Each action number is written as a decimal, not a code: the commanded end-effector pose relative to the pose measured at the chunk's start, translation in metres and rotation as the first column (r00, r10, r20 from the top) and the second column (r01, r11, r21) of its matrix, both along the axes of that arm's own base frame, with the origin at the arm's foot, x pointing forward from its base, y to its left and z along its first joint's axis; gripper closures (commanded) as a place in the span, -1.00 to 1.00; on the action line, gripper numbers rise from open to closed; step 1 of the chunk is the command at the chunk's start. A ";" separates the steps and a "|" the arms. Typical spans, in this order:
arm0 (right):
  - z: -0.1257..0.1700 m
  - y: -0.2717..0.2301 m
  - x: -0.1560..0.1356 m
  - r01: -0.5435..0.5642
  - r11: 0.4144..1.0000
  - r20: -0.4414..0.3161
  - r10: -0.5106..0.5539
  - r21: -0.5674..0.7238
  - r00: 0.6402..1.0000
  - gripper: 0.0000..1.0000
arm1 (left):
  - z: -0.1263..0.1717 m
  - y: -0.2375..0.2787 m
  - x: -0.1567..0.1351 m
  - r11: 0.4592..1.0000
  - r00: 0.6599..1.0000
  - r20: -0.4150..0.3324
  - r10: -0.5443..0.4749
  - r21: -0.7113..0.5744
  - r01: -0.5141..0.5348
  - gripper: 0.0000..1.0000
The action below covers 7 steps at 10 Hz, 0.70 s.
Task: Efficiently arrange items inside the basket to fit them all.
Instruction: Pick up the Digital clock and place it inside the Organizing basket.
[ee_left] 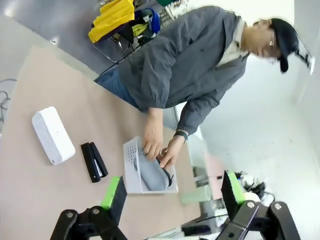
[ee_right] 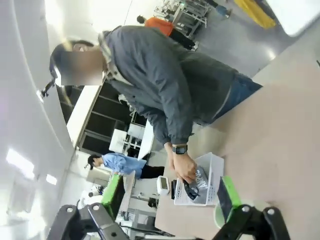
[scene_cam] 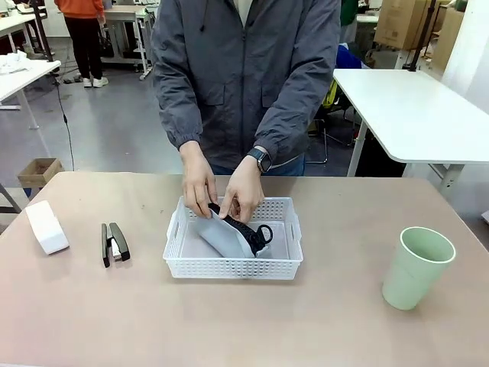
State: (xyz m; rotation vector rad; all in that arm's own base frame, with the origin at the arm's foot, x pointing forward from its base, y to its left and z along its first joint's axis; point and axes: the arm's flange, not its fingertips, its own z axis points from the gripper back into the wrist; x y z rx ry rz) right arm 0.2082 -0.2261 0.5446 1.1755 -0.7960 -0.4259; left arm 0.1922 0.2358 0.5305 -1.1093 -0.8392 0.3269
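The white basket (scene_cam: pixel 233 267) sits mid-table. Both of the person's hands (scene_cam: pixel 200 187) press a grey pouch (scene_cam: pixel 221 235) with a black strap into it. On the table left of the basket lie the black stapler (scene_cam: pixel 114 242) and, further left, the small white box (scene_cam: pixel 46 226). The pale green cup (scene_cam: pixel 416 267) stands upright at the right. The left wrist view shows my left gripper (ee_left: pixel 172 192) open, high above the basket (ee_left: pixel 131 167), stapler (ee_left: pixel 94 161) and box (ee_left: pixel 52 135). My right gripper (ee_right: pixel 171 196) is open too, far from the basket (ee_right: pixel 212 167).
The person stands at the far edge of the table, leaning over the basket. The tabletop has bare room in front of the basket and between basket and cup. Other white tables (scene_cam: pixel 416 115) stand behind.
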 end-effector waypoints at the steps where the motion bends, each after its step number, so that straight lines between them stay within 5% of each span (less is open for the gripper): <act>1: -0.090 0.065 -0.018 0.010 0.999 0.004 -0.010 0.035 1.000 -1.00 | -0.050 -0.044 0.018 0.997 1.000 -0.014 -0.013 -0.081 0.012 -1.00; 3: -0.102 0.060 -0.013 0.072 0.997 -0.040 -0.072 0.007 0.997 -1.00 | -0.065 -0.058 0.026 0.992 0.989 -0.109 0.104 -0.062 -0.111 -1.00; 4: -0.035 -0.021 0.004 0.026 0.999 -0.041 -0.025 0.037 0.999 -1.00 | -0.025 0.005 0.024 0.996 0.999 -0.045 0.007 -0.092 -0.011 -1.00; 7: -0.035 -0.021 0.004 0.026 0.999 -0.041 -0.025 0.037 0.999 -1.00 | -0.025 0.005 0.024 0.996 0.999 -0.045 0.007 -0.092 -0.011 -1.00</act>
